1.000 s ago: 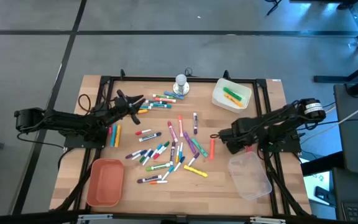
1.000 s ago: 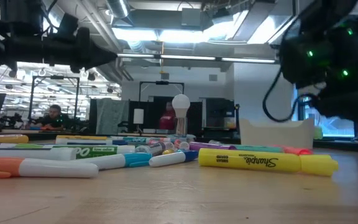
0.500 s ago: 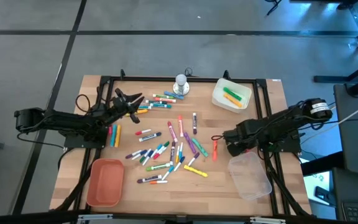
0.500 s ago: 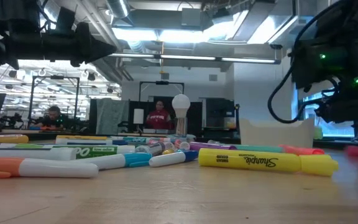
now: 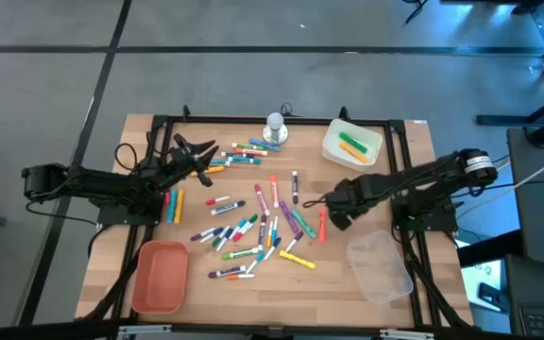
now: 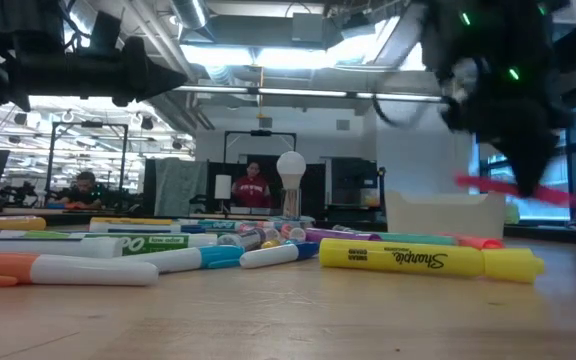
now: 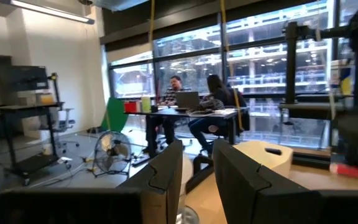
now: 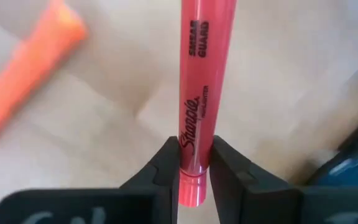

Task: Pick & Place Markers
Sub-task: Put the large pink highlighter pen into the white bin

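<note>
Beside the scattered markers, right gripper clamped on pink highlighter, lifted for carrying; left gripper idle, fingers slightly apart.

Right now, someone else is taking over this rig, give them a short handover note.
Right gripper: shut on a pink highlighter, lifted off the table right of the pile.
Left gripper: part open, empty, hovering over the table's left side.
Done: a few markers lie in the white bin.
Left: the scattered markers mid-table; the orange tray and clear container look empty.
</note>
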Robot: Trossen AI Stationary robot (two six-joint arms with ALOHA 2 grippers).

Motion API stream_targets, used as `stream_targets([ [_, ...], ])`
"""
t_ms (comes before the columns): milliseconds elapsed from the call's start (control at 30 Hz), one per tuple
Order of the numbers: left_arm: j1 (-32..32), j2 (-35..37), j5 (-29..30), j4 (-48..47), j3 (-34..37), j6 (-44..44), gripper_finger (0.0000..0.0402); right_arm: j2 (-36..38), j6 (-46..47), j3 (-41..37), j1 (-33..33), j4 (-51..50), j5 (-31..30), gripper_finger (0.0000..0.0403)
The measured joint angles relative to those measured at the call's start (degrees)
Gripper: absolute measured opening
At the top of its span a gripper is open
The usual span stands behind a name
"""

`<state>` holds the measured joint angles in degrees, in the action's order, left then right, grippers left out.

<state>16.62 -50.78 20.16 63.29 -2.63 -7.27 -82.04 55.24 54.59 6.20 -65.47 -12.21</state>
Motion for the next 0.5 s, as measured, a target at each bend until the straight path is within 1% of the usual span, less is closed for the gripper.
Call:
stream_targets([
  [67,0.0,0.0,1.28,-0.02,0.0,-0.02,0.0086,0.04,-3.2,4.22,-0.37,-2.77,-6.77,0.0063],
  [133,-0.01,0.0,2.0,-0.02,0.0,-0.02,0.0086,0.07,-6.16,7.88,-1.66,-5.47,-12.25,0.0063],
  [200,0.0,0.0,2.26,-0.02,0.0,-0.02,0.0086,0.09,-9.45,10.57,-3.82,-7.1,-17.43,0.0063],
  [267,0.0,0.0,2.26,-0.02,0.0,-0.1,0.0086,0.13,-13.68,11.74,-7.03,-6.61,-21.44,0.0063],
  [300,0.0,0.0,2.27,-0.02,0.0,-0.39,0.0086,0.13,-16.14,11.78,-8.9,-5.47,-22.86,0.0063],
  [367,0.0,0.0,2.42,-0.02,0.0,-1.62,0.0086,0.13,-20.79,11.32,-12.74,-2.19,-23.38,0.0065],
  [500,0.0,0.0,4.18,-0.03,0.0,-2.96,0.0086,0.04,-27.15,10.49,-19.43,0.02,-23.08,0.0092],
])
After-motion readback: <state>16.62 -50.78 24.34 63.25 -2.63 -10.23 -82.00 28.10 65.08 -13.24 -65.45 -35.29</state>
